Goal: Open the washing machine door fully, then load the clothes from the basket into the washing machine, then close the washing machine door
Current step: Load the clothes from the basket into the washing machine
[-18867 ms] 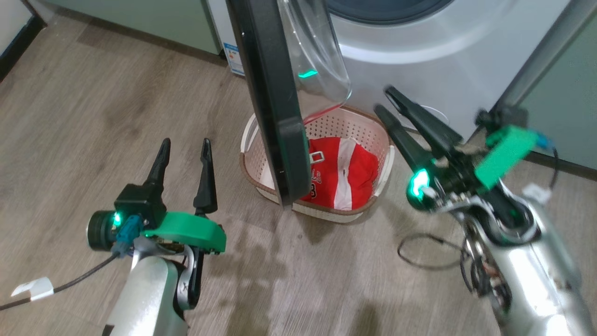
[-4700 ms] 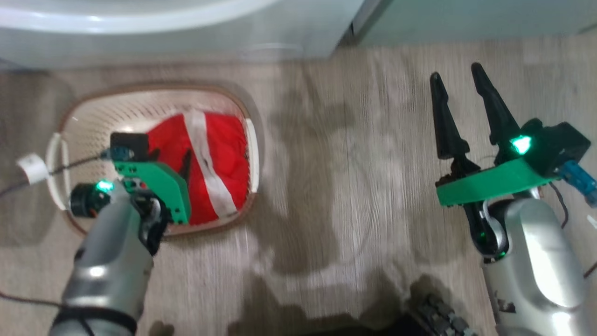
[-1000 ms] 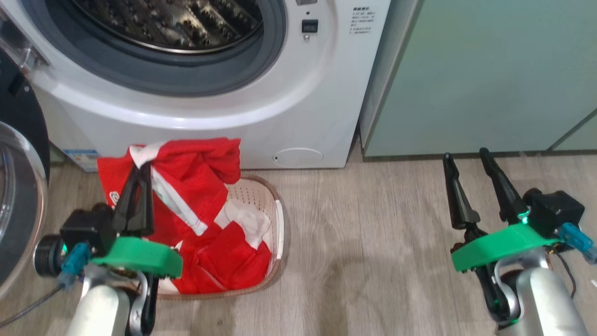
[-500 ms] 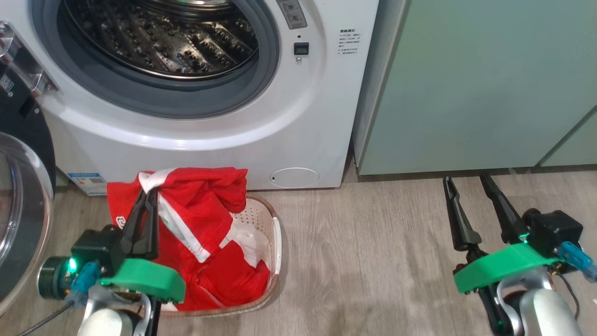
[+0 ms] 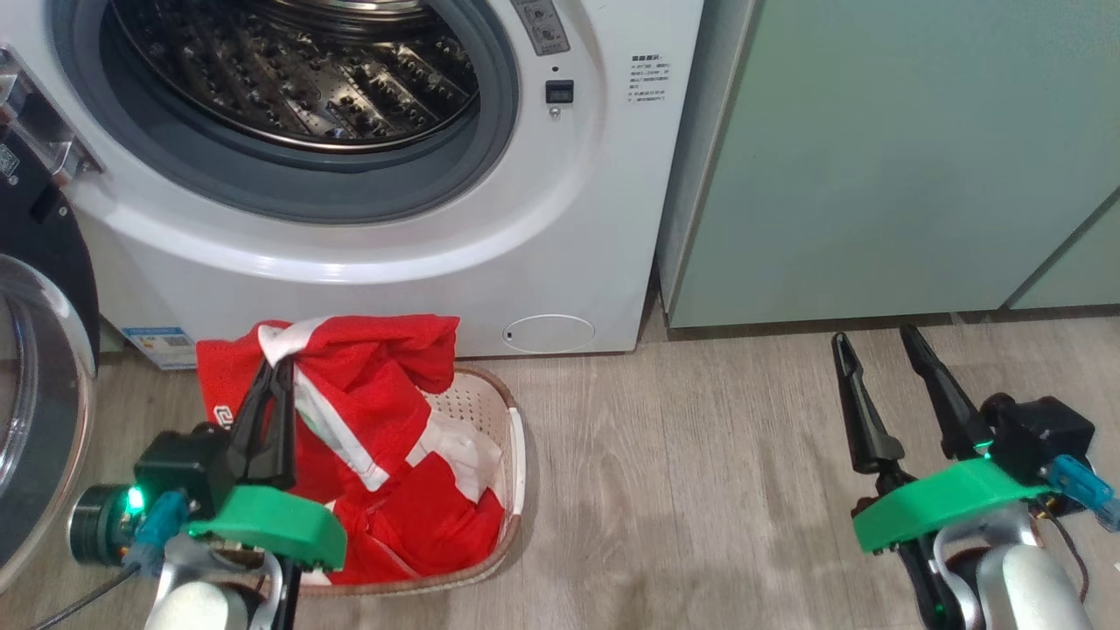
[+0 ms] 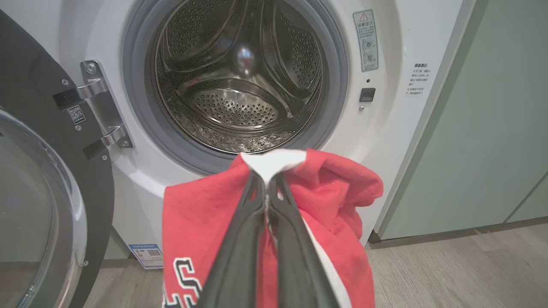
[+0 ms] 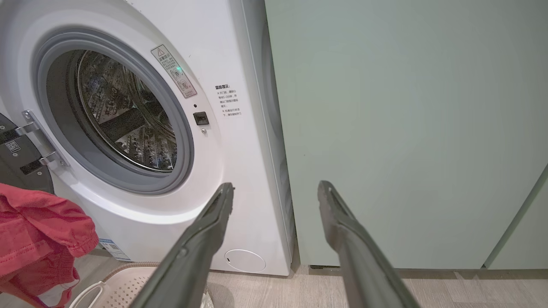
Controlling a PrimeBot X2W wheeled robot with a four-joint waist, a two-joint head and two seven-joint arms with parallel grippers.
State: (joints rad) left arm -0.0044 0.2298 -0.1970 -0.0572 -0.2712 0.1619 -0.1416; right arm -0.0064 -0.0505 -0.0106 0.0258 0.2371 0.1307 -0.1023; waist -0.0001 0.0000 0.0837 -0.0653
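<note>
We are facing the washing machine (image 5: 560,219), its steel drum (image 6: 239,85) gaping ahead of and above our left jaws. The pale green cabinet (image 5: 875,157) is standing ahead of our right jaws. The washing machine door (image 6: 43,128) is hanging swung wide, left of our left jaws. The basket (image 5: 516,446) is sitting on the floor (image 5: 682,490) beneath them. The clothes (image 5: 367,385) are dangling from our left gripper (image 5: 276,367), which is pinching a white fold tight, lower folds trailing into the basket. Our right gripper (image 7: 276,186) is hovering, jaws spread wide, gripping nothing.
</note>
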